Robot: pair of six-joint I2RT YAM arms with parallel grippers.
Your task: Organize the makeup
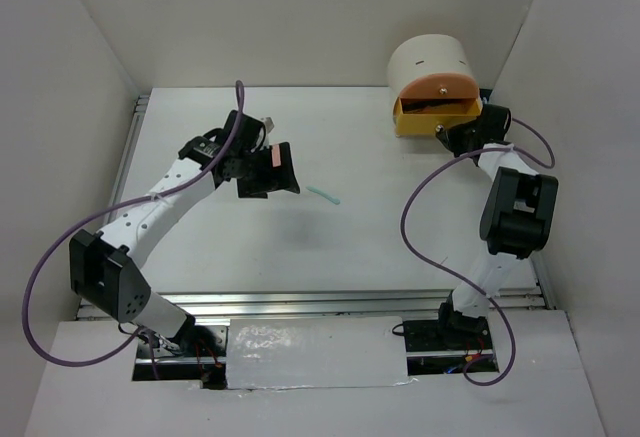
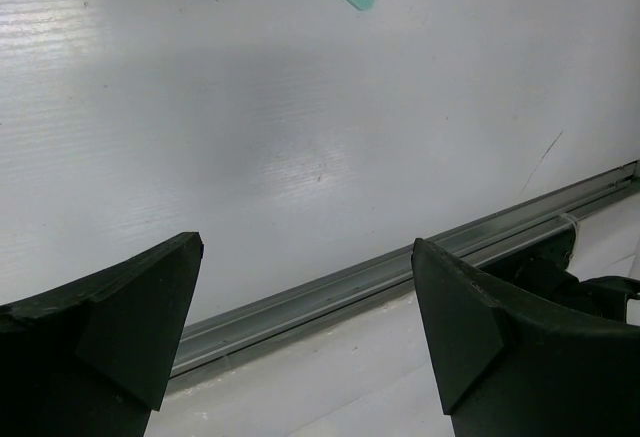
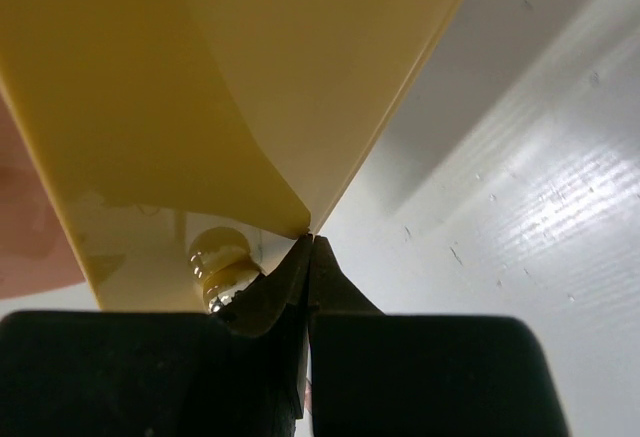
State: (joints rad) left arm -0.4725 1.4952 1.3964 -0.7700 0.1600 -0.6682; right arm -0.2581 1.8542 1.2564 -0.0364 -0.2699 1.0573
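White table (image 1: 380,247): one mint-green stick (image 1: 325,195); one drawer unit (image 1: 430,62), yellow drawer (image 1: 436,117) open.

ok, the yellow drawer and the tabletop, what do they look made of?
Drawer: looks like glossy yellow plastic, smooth with soft reflections and a shiny metal knob. Tabletop: probably white corrugated plastic sheet, semi-gloss; fine parallel ribs and scuffs show.

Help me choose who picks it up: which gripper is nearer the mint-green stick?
Left. The left gripper hangs close beside the mint-green stick, not touching; the right gripper is across the table at the yellow drawer.
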